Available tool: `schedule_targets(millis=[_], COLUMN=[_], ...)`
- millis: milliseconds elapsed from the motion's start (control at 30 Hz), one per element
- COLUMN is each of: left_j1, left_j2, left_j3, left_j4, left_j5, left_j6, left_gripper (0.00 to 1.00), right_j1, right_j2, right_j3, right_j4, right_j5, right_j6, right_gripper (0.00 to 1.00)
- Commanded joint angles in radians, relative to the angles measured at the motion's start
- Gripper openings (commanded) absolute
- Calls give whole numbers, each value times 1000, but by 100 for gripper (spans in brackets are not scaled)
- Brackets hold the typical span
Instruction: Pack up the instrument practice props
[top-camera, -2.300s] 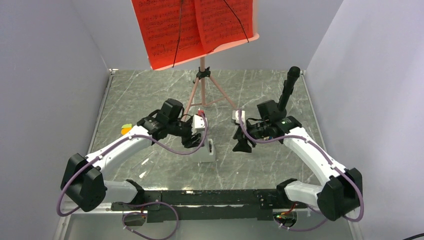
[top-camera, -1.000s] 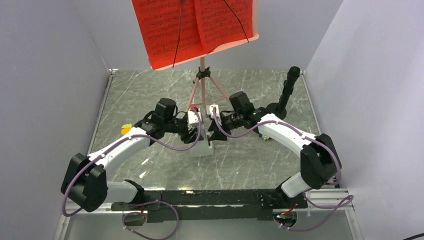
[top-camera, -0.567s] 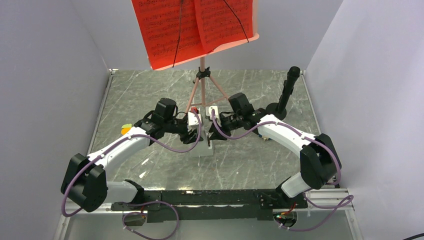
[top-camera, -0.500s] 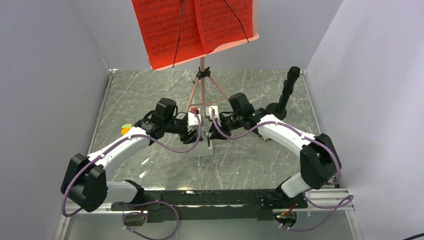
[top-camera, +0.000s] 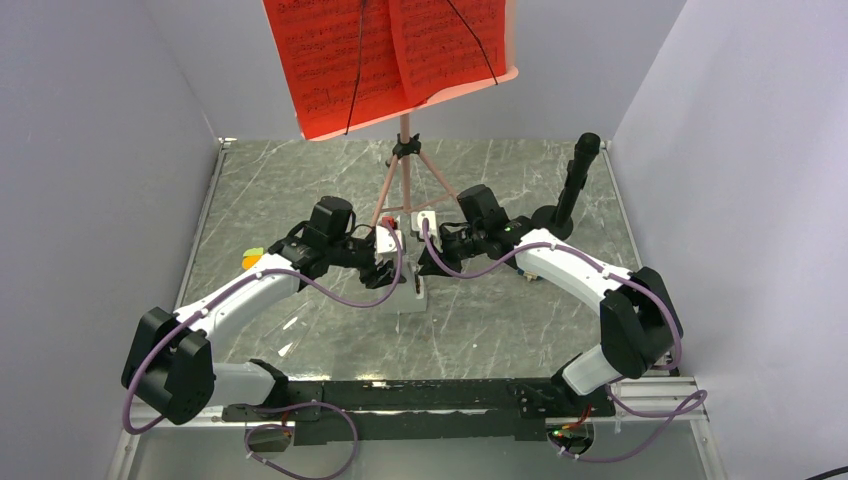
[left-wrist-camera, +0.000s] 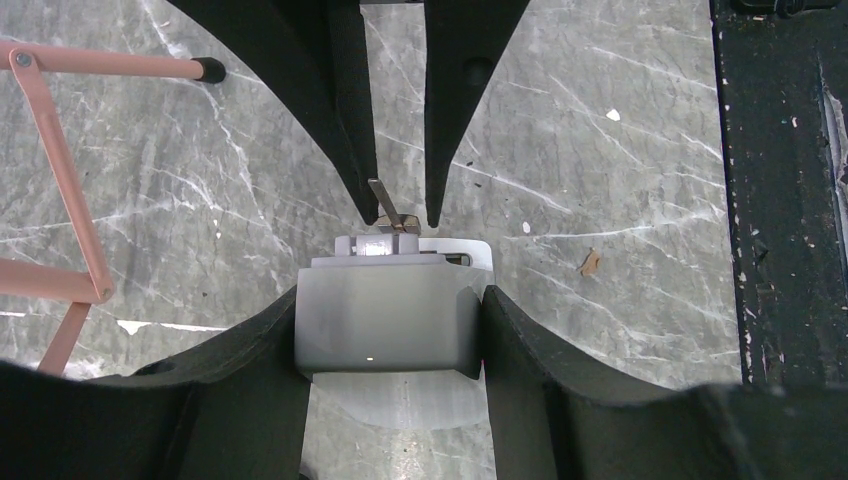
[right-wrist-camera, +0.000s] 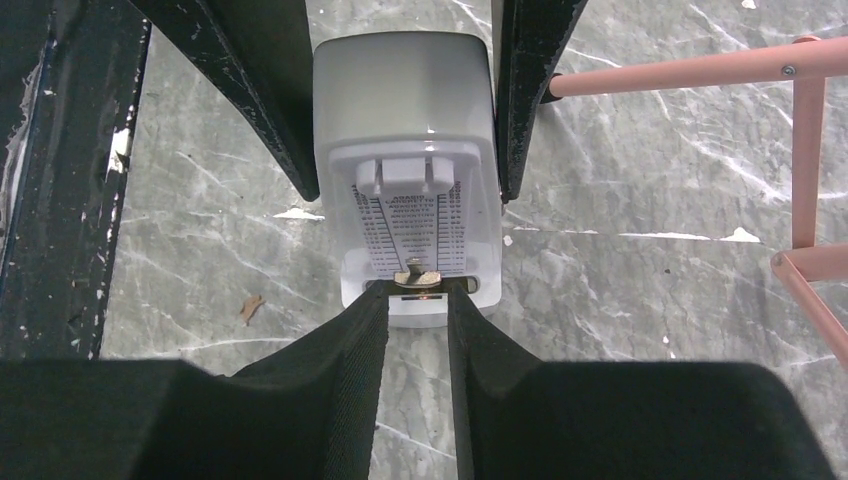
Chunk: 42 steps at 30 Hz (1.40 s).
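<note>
The small white metronome (top-camera: 411, 298) stands on the grey marbled bench (top-camera: 290, 190) just in front of the tripod legs of the pink music stand (top-camera: 405, 172), between the two arms. The left gripper (top-camera: 392, 281) is closed on it: in the left wrist view its two black fingers (left-wrist-camera: 250, 370) press flat against opposite sides of the wedge-shaped body, and the right wrist view shows the same fingers tight against the casing on both sides. The right gripper (right-wrist-camera: 417, 292) comes in from the opposite side and is open only a narrow way, its tips bracketing the small brass weight on the pendulum (right-wrist-camera: 416, 277) at the foot of the printed scale. In the left wrist view the thin rod touches one of those tips, while a sliver of bench shows between it and the other. The stand is upright at the back of the bench, its desk carrying the red sheet-music pages (top-camera: 350, 60), high above both arms. A few small coloured toy blocks (top-camera: 252, 258) lie beside the left forearm, well apart from the metronome.
</note>
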<state>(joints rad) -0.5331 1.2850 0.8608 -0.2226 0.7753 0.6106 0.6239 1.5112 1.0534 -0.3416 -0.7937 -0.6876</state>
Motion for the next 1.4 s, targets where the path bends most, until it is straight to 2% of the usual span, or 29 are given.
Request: schedule_targets(millis=[0,800,1367], left_j1=[12,12,12], left_j2=[3,-18,-16], left_j3=[-2,-28,-34], left_j4=[-64,-53,-13], left_j5=[-62,-62,-62], left_j6=[103,129,113], left_gripper=[1,1,1], right_j1=[5,4,5], right_j2=[6,37,43], right_j3=[9,37,44], right_j4=[41,110,151], right_j5=[-13,-38,-68], right_j6=[0,121,189], right_gripper=[29,18,18])
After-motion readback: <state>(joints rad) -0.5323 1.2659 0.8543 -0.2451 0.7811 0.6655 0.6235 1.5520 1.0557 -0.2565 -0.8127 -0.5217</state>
